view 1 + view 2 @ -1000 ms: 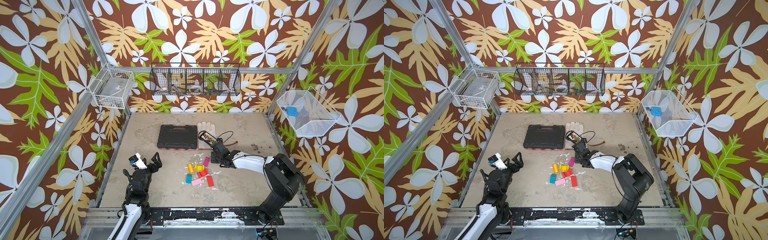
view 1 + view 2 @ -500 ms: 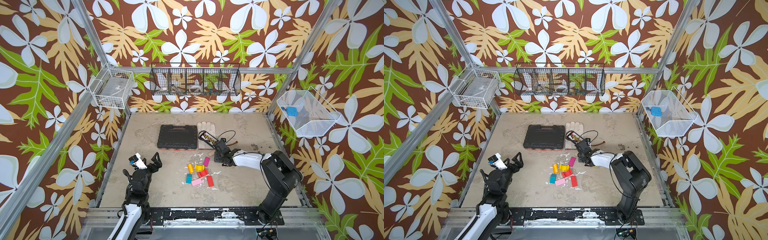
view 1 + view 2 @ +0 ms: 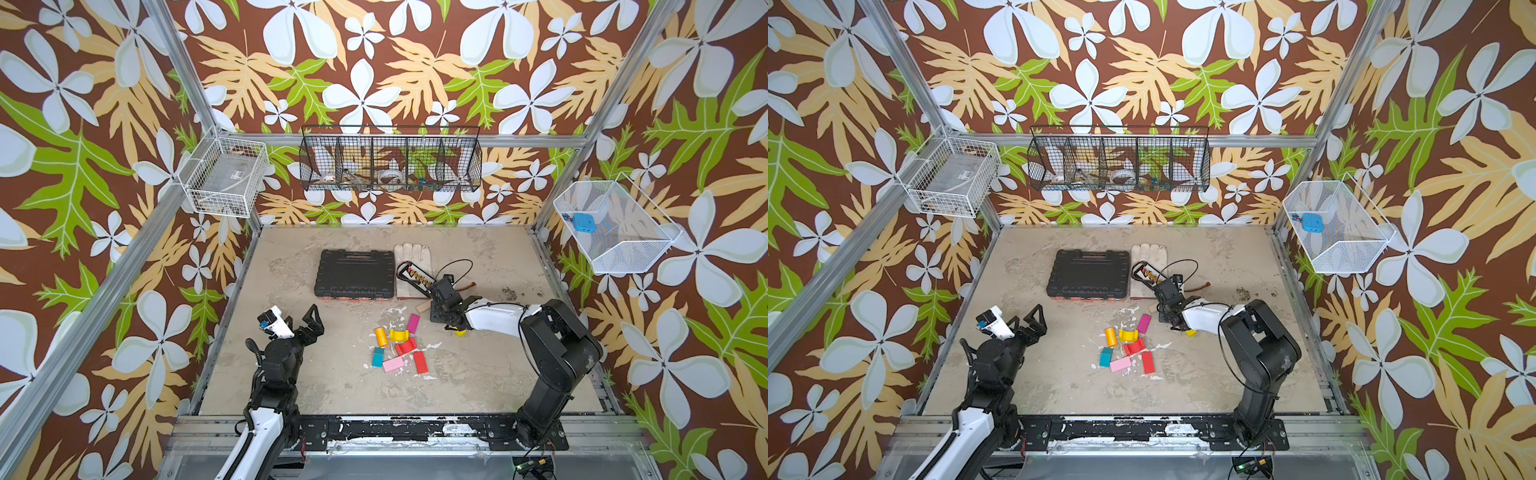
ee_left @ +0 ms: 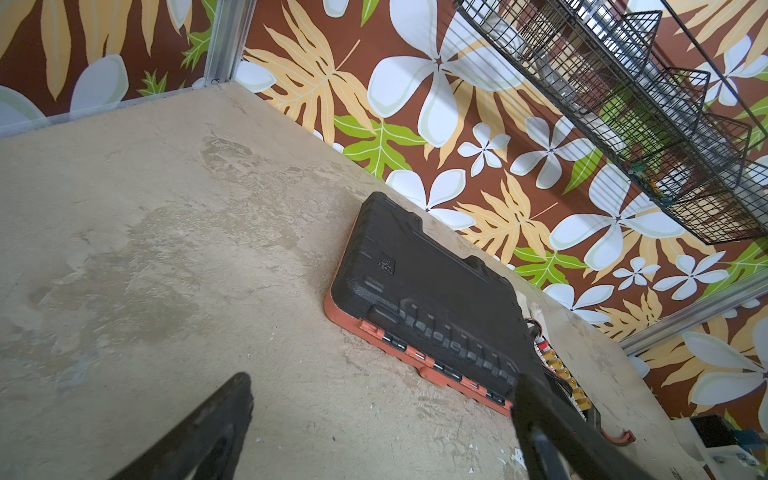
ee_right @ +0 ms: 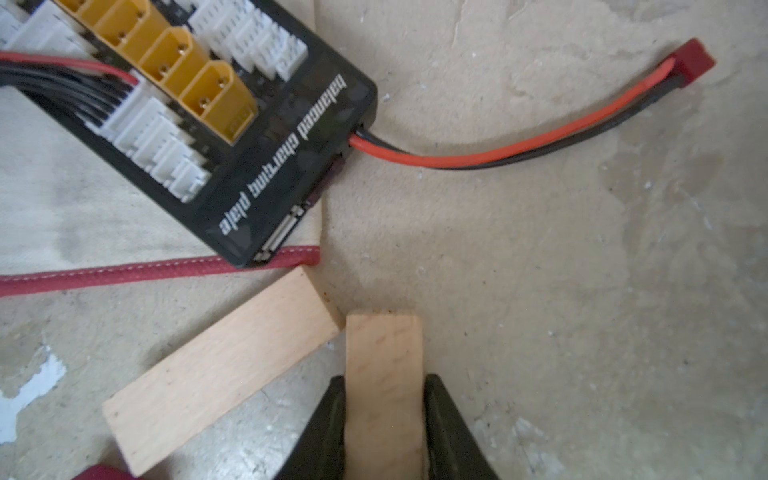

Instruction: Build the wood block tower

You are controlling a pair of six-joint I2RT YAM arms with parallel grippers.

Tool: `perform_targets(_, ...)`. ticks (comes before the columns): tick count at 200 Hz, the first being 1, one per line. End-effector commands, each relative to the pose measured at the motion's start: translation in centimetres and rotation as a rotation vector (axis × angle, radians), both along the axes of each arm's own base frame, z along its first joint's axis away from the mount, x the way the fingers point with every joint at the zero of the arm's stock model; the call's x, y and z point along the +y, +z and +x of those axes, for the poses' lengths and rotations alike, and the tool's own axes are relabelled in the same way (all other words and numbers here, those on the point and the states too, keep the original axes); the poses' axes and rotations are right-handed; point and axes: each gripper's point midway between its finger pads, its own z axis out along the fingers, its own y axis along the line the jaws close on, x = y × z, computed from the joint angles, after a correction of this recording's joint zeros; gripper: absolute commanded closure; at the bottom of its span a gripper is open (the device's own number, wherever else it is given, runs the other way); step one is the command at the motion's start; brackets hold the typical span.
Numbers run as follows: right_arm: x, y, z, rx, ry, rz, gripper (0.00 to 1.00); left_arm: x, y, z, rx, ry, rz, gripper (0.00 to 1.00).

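Coloured wood blocks lie loose mid-table in both top views: an orange cylinder (image 3: 381,336), a yellow arch (image 3: 399,333), a magenta block (image 3: 413,323), a red arch (image 3: 406,345), a teal block (image 3: 377,356), a pink block (image 3: 393,364) and a red block (image 3: 420,362). No tower is in view. My right gripper (image 5: 383,380) reaches low beyond them, shut on a tan block (image 5: 383,353) whose sides both fingers (image 5: 332,415) touch. A second tan block (image 5: 224,365) lies beside it. My left gripper (image 3: 301,318) stays open and empty at the front left.
A black case (image 3: 354,273) lies at the back centre. Beside it a pale glove (image 3: 412,253) carries a black charging plate (image 5: 232,137) with a red and black cable (image 5: 519,145). A small yellow block (image 3: 460,332) sits under the right forearm. Wire baskets hang on the walls.
The right gripper's jaws have closed in onto the tan block, and its arm has drawn slightly toward the back right. The left arm has not moved.
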Motion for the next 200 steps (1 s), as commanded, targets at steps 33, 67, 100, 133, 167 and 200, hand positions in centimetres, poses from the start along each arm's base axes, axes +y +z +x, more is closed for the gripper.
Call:
perform_targets(33, 0.1, 1.9, -0.9, -0.003, 0.041, 0.020, 0.84, -0.2, 0.8, 0.1, -0.036, -0.011, 0.004, 0.02)
perform_targets(67, -0.3, 5.3, -3.4, -0.058, 0.054, 0.050, 0.86, -0.3, 0.8, 0.1, -0.036, -0.015, 0.004, 0.02)
perform_targets(100, 0.9, 7.0, -8.3, -0.095, 0.116, 0.070, 0.86, -0.3, 0.8, 0.1, -0.037, -0.017, 0.003, 0.02)
perform_targets(133, -0.1, 4.0, -13.3, -0.033, 0.149, 0.038, 0.92, -0.3, 0.7, 0.1, -0.035, -0.018, 0.002, 0.02)
perform_targets(167, -1.8, 1.7, -16.3, -0.006, 0.147, 0.095, 0.89, -0.3, 0.7, 0.1, -0.031, -0.018, 0.001, 0.02)
perform_targets(200, -2.5, 0.7, -17.2, 0.003, 0.131, 0.121, 0.87, -0.4, 0.6, 0.1, -0.028, -0.021, -0.001, 0.02)
